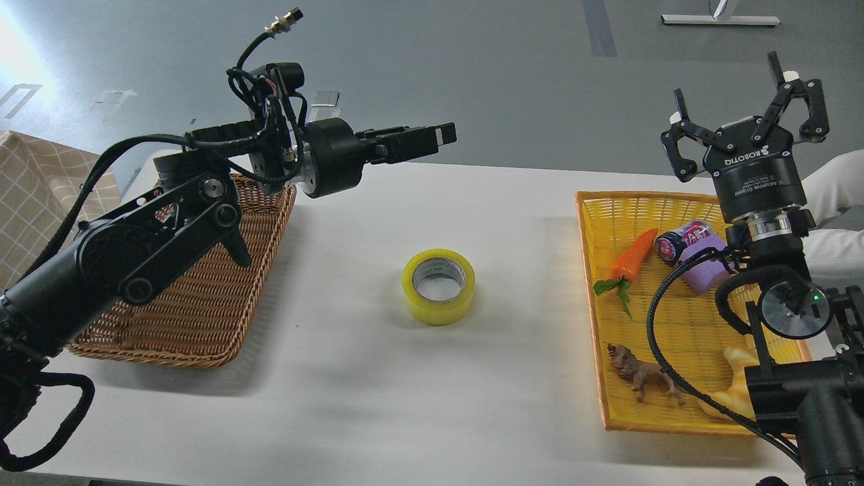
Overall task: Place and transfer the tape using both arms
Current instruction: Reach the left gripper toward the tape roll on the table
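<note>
The roll of yellow tape point(439, 297) lies flat on the white table point(405, 405), near its middle, with the grey-white core facing up. My left gripper point(422, 138) is held above the table, behind and to the left of the tape, pointing right. I see it side-on, so its fingers merge into one dark bar. My right gripper point(741, 94) is raised above the far end of the yellow basket, with its fingers spread and nothing in them. Neither gripper touches the tape.
A brown wicker basket point(209, 317) sits at the left under my left arm. A yellow basket point(594, 297) at the right holds a toy carrot point(632, 254), a can point(675, 242), a purple block point(702, 273), a toy lion point(641, 376) and a yellow croissant toy point(732, 398).
</note>
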Controlling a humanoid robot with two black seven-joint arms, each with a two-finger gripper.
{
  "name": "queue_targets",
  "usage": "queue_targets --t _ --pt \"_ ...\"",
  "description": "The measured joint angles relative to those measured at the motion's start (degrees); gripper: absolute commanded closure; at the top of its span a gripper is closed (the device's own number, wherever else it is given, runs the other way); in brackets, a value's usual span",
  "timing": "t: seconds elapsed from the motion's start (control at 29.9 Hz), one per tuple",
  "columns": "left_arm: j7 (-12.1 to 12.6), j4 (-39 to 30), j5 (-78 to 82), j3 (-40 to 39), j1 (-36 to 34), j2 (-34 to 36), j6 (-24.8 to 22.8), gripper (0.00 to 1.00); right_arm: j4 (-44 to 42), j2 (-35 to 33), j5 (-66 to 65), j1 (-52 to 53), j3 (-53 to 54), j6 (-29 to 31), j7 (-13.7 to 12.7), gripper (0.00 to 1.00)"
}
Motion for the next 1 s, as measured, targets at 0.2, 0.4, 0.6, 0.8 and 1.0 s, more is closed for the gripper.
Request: queue_targets --t 0.2,0.4,0.6,0.8,1.0 --pt "0.96 -0.05 9.98 5.11 0.16 -1.23 -0.05 0.02 0.00 0.02 0.00 -1.02 0.00 0.00 0.03 0.01" --pt "5.46 0.30 11.79 9.45 0.44 -2.37 -0.08 0.02 -0.01 0.17 0.00 -1.47 0.00 0.00 0.12 0.01" --pt "7.77 1.36 12.34 12.76 0.67 -2.37 -0.17 0.02 -0.01 0.27 0.00 -1.54 -0.08 0.00 0.13 0.01" --pt "8.43 4.82 12.54 14.70 0.64 -2.87 -0.13 0.02 -0.01 0.28 0.00 -1.58 -0.08 0.00 0.13 0.01" --pt "11.21 5.83 12.56 15.41 0.60 -3.85 -0.06 0.02 -0.07 0.22 0.00 -1.80 -0.08 0.00 0.13 0.01"
